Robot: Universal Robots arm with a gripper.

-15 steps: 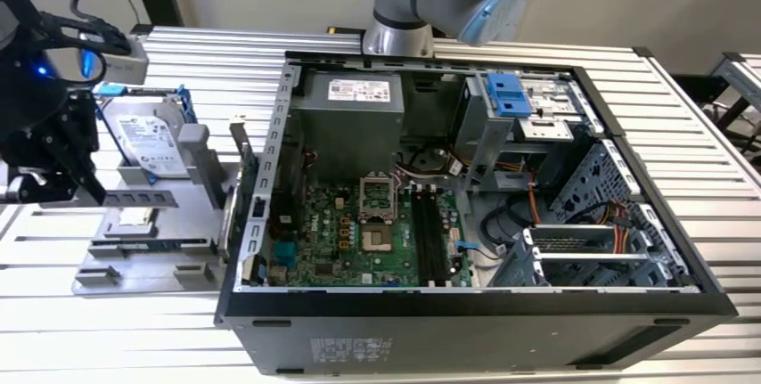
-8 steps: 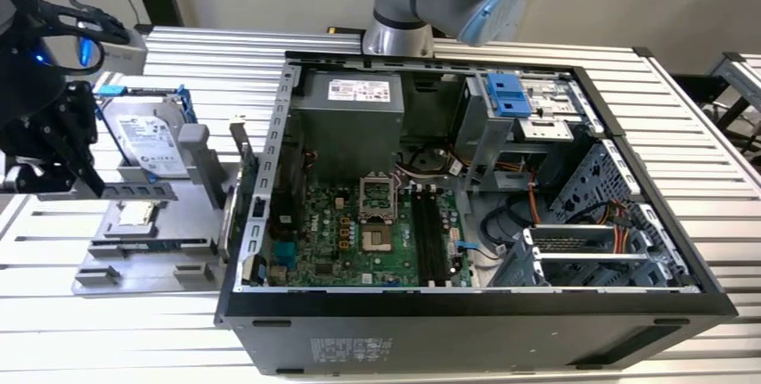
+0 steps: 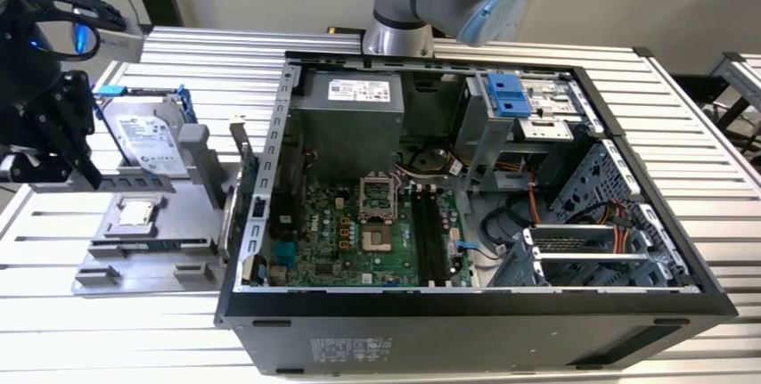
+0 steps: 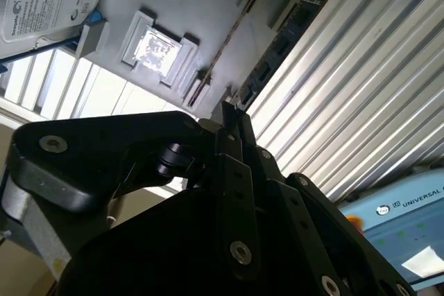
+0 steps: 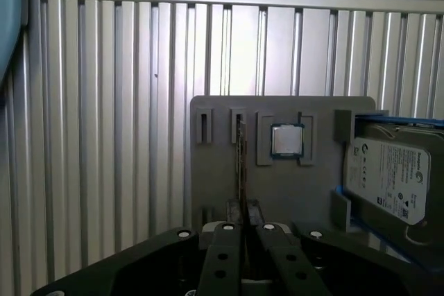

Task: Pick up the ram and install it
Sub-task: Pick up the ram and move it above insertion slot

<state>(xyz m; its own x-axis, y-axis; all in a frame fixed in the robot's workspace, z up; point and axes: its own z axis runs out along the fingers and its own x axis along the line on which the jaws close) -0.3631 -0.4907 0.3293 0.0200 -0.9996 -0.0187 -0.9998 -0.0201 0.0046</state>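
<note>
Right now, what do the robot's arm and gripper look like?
The arm is built of silver-grey tube sections with rounded joints, and one joint is closed by a light blue cap. The gripper is matt black in both wrist views, made of flat, angular linkage bars pinned together with small round silver screws.

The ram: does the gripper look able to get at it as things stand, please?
Probably yes: in the first wrist view the gripper lines up with the ram, on edge in the grey holder, with nothing between.
</note>
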